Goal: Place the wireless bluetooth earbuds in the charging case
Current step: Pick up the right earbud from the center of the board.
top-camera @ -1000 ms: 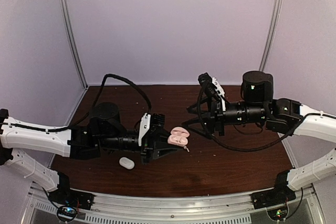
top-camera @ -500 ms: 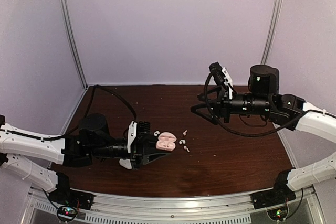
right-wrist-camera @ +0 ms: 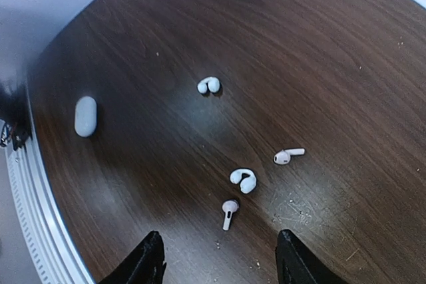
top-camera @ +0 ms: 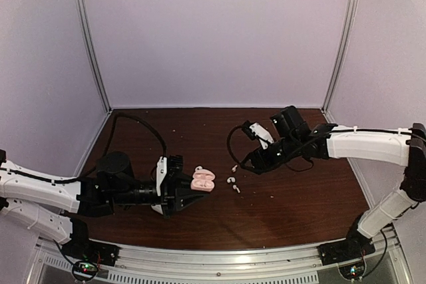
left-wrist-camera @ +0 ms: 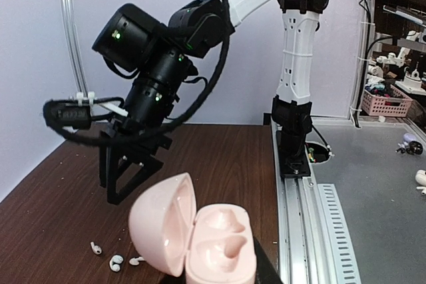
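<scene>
My left gripper (top-camera: pixel 192 189) is shut on an open pink charging case (top-camera: pixel 203 179) and holds it well above the table. In the left wrist view the case (left-wrist-camera: pixel 223 247) shows two empty wells, lid (left-wrist-camera: pixel 160 227) swung left. Several tiny white earbuds lie on the table: two stemmed (right-wrist-camera: pixel 288 156) (right-wrist-camera: pixel 229 213) and two curled (right-wrist-camera: pixel 243 179) (right-wrist-camera: pixel 209 85). From above three sit right of the case (top-camera: pixel 230 180) and one just behind it. My right gripper (right-wrist-camera: pixel 221 261) is open and empty, hovering over them (top-camera: pixel 251 164).
A white oval case (right-wrist-camera: pixel 86 116) lies shut on the wood table (top-camera: pixel 293 204), left of the earbuds, mostly hidden under my left arm in the top view. A metal rail (left-wrist-camera: pixel 299 191) runs along the table's near edge.
My left arm has drawn back left and nearer with the pink case. My right arm has swung left and down over the earbuds.
</scene>
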Action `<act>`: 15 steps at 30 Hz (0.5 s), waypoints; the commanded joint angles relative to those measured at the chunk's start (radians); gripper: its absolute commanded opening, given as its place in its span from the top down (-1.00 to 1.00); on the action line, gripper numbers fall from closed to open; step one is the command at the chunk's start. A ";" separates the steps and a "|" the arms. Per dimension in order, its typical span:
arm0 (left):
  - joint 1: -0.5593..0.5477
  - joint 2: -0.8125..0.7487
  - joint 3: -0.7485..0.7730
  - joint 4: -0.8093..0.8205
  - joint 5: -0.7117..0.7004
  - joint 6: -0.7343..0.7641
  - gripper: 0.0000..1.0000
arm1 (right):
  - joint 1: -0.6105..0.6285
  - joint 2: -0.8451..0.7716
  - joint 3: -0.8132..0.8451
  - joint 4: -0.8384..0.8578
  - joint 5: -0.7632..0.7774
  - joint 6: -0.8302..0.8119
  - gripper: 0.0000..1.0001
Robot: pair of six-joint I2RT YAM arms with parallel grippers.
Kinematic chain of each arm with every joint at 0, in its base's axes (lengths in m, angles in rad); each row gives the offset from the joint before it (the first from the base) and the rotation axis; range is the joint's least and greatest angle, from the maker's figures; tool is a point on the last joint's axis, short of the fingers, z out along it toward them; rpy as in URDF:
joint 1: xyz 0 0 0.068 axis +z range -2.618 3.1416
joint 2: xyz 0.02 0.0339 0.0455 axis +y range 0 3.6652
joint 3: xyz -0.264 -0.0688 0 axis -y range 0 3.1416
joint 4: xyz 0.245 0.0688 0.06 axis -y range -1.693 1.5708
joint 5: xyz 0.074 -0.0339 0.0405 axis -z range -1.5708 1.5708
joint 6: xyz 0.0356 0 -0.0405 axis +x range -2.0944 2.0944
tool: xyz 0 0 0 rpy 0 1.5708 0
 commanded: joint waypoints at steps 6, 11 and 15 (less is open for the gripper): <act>0.010 -0.019 -0.026 0.069 0.019 0.003 1.00 | 0.031 0.203 0.102 -0.173 0.066 -0.064 -0.01; 0.010 -0.023 -0.036 0.054 0.061 0.054 1.00 | 0.044 0.286 0.158 -0.209 0.055 -0.076 0.00; 0.010 -0.011 -0.017 0.009 0.076 0.072 1.00 | 0.056 0.356 0.214 -0.234 0.051 -0.091 0.01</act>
